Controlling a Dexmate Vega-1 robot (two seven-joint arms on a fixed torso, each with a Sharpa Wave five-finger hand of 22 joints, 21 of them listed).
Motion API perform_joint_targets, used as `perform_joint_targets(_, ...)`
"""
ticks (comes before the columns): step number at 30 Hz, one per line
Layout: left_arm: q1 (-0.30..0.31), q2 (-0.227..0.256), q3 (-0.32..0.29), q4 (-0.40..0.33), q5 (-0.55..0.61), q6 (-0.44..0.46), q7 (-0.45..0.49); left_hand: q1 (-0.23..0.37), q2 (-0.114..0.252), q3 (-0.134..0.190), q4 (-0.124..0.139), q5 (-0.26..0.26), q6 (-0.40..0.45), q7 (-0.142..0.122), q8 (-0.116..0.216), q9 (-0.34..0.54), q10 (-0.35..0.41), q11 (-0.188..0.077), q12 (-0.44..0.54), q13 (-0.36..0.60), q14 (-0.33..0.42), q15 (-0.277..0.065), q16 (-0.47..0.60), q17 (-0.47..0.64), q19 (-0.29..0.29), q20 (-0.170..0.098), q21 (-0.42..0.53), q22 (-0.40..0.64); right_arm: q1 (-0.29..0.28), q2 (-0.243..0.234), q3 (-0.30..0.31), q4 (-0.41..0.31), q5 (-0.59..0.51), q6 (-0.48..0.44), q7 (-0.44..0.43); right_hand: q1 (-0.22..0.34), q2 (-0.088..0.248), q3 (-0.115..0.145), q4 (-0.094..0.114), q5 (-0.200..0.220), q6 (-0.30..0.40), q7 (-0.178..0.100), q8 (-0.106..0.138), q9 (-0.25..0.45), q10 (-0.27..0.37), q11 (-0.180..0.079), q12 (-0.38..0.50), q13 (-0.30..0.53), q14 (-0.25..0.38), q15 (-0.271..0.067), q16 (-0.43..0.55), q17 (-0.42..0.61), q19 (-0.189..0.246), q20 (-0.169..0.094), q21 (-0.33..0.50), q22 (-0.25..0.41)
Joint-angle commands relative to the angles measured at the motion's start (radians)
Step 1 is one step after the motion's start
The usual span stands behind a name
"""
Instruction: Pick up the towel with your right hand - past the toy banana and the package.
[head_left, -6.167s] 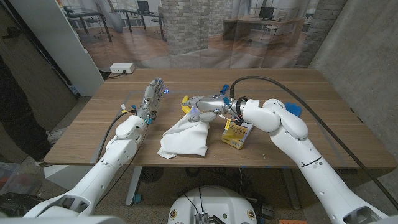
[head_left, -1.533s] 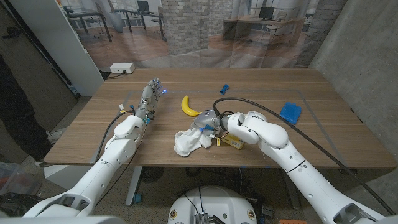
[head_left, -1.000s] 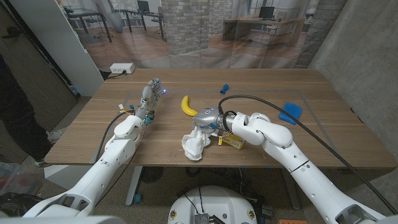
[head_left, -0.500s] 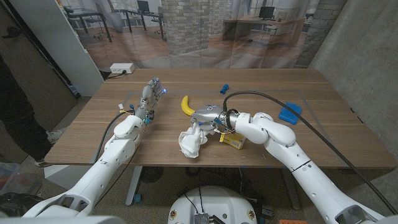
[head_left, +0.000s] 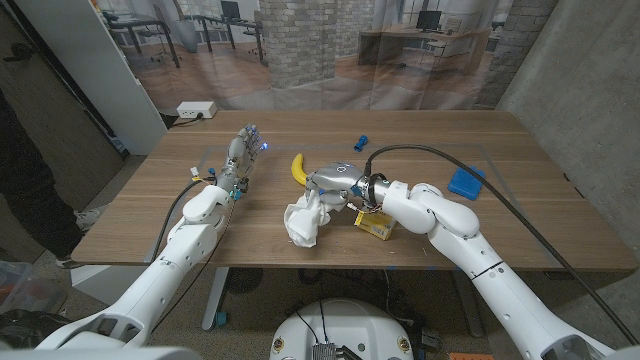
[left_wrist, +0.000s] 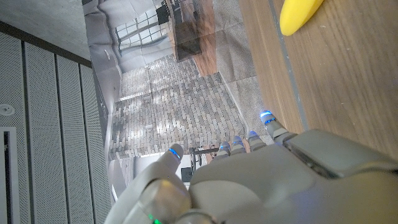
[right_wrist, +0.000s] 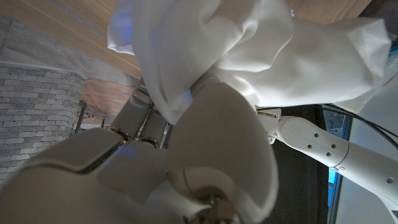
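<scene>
The white towel hangs bunched from my right hand, which grips its upper end above the table's near middle. The right wrist view shows that hand's fingers wrapped in the towel's folds. Just beyond the hand, the yellow toy banana lies on the wood, and its tip appears in the left wrist view. Below my right forearm lies the yellow package. My left hand stands on its edge at the table's left, fingers straight and apart, holding nothing.
A blue sponge-like block lies at the right of the wooden table. A small blue object sits farther back in the middle. A white box sits on the table at the far left corner.
My right hand has moved down and closed on the towel, gathering it up; the cloth now hangs bunched. The left arm has stayed still.
</scene>
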Motion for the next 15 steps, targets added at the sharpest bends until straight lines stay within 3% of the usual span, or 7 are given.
perform_joint_targets(1, 0.008, 0.006, 0.0, -0.011, -0.003, 0.003, 0.006, 0.004, 0.119, 0.001, -0.001, 0.003, -0.148, -0.007, 0.003, 0.003, -0.163, 0.002, 0.003, 0.003, -0.193, 0.006, 0.001, 0.004, -0.145, 0.003, -0.004, 0.001, -0.008, 0.002, 0.012, -0.001, -0.011, 0.016, -0.082, 0.029, 0.029, 0.0, 0.004, 0.006, 0.026, 0.018, -0.001, 0.004, 0.032, 0.022, 0.007, 0.001, 0.133, -0.229, -0.006, 0.003, -0.018, -0.104, 0.011, 0.0)
perform_joint_targets(15, 0.003, 0.004, 0.004, -0.003, -0.003, 0.002, 0.005, 0.004, 0.119, 0.0, -0.001, 0.003, -0.147, -0.007, 0.003, 0.003, -0.164, 0.002, 0.003, 0.003, -0.193, 0.006, 0.001, 0.004, -0.144, 0.003, -0.006, 0.001, -0.004, 0.0, 0.026, -0.016, -0.025, 0.025, -0.125, 0.033, 0.024, 0.0, 0.003, 0.006, 0.033, 0.019, -0.01, 0.004, 0.036, 0.029, 0.009, -0.006, 0.146, -0.23, -0.022, 0.007, -0.018, -0.103, 0.039, 0.0)
